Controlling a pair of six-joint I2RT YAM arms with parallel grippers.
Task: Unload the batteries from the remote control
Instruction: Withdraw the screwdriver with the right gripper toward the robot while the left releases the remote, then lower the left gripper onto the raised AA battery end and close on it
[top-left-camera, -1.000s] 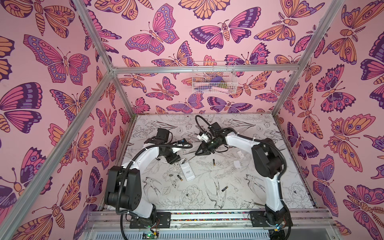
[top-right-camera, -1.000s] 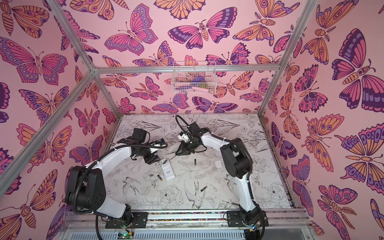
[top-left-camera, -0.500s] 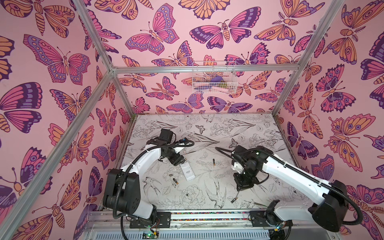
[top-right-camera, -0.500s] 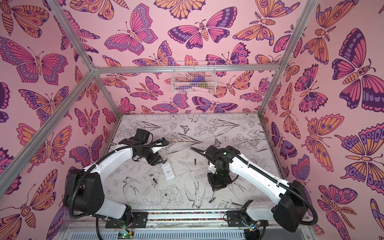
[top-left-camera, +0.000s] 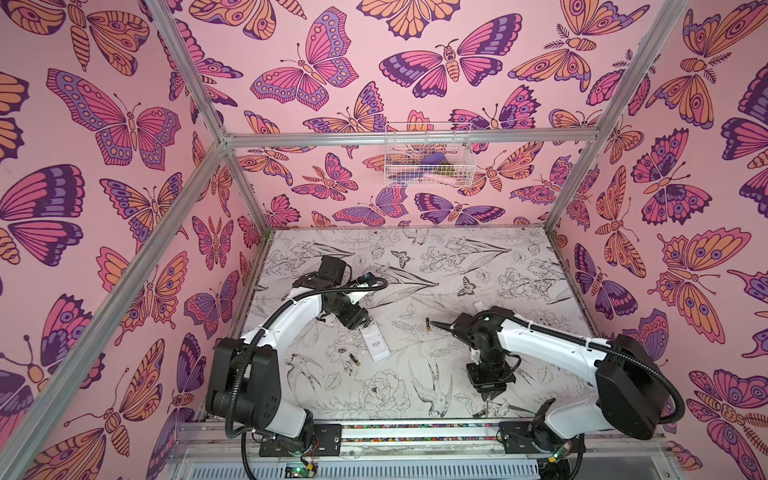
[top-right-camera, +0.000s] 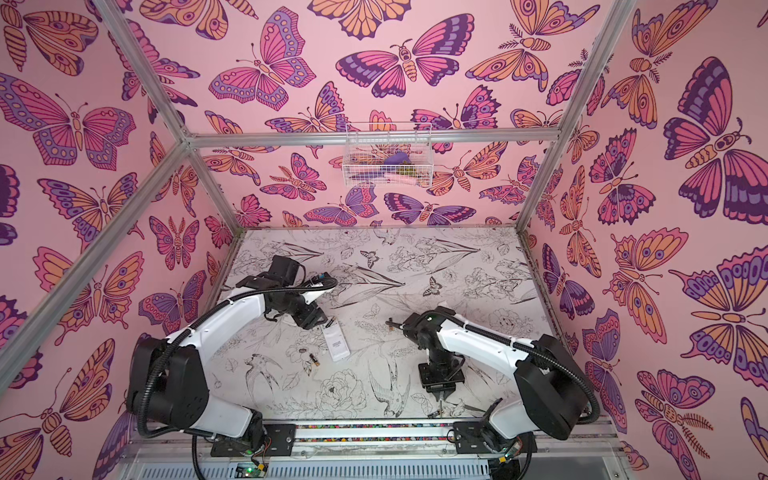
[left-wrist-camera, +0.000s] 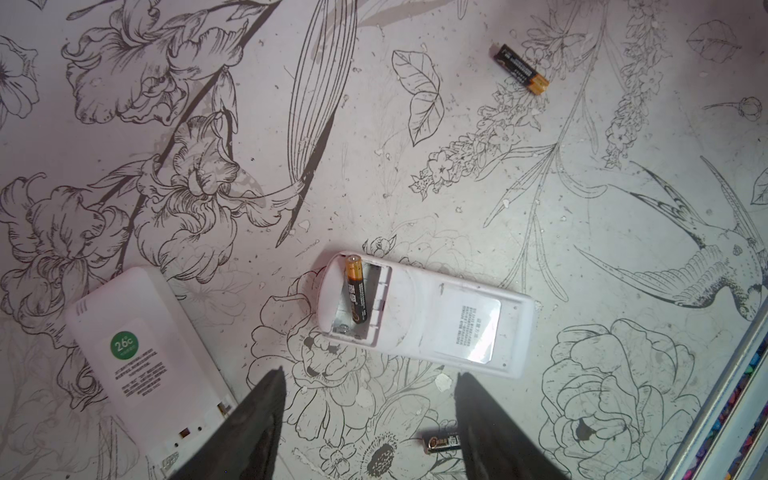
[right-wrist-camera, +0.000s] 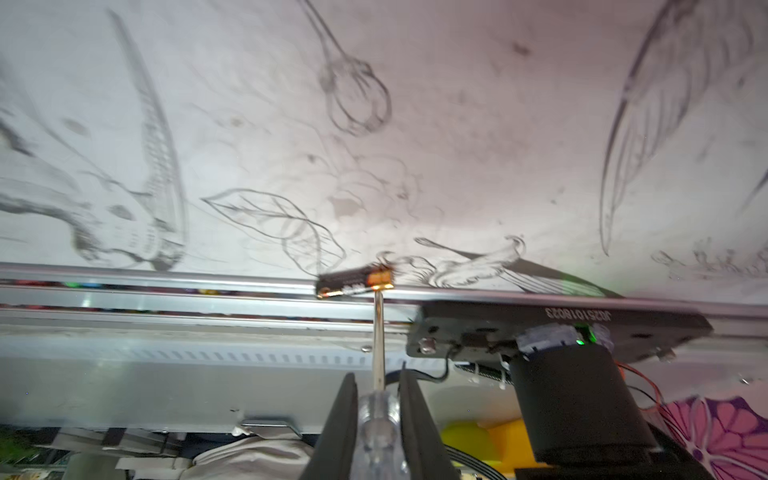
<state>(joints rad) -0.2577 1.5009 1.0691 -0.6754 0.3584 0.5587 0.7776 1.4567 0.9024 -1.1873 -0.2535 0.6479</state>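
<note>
Black left gripper (left-wrist-camera: 370, 372), spread, near the open remote (left-wrist-camera: 436, 316) (one battery (left-wrist-camera: 356, 291) inside); right gripper (right-wrist-camera: 378, 374), well apart, pinches a screwdriver (right-wrist-camera: 378, 353).

This is a robot test cell in a lab, not a lived-in room. A box of aluminium framing (top-left-camera: 311, 138) is closed in by pink butterfly-print walls (top-left-camera: 124, 124). The tabletop (top-left-camera: 457, 257) is covered in black-line flower and bird drawings. A left arm (top-left-camera: 291, 316) and a right arm (top-left-camera: 540, 336) are bolted to a metal rail (top-left-camera: 415, 434) at 6 o'clock. A white wire basket (top-left-camera: 428, 166) hangs at 12 o'clock.
</note>
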